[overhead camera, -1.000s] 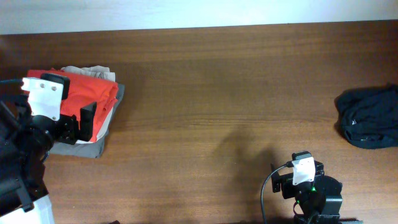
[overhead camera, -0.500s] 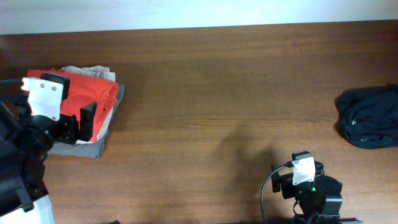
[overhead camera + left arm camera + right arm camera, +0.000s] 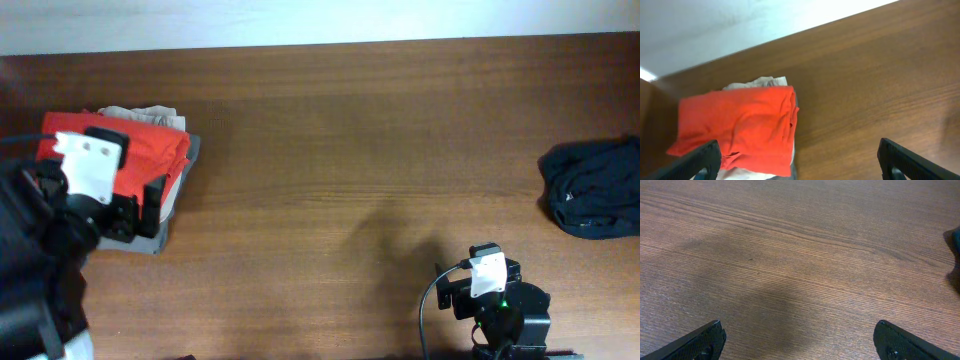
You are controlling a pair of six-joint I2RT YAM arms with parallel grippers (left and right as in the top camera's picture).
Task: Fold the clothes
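A robotics lab or test station is indicated, not a home. A wood-grain tabletop is set against a plain white wall along its far edge. At its near edge the left arm and right arm are mounted, with a black cable exposed. Folded garments and a dark garment are laid at its ends.

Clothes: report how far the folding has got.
Done: the orange-red shirt lies folded on a pile at the left. In hand: nothing; left gripper and right gripper are open, empty. Left: the dark garment, crumpled at the far right.
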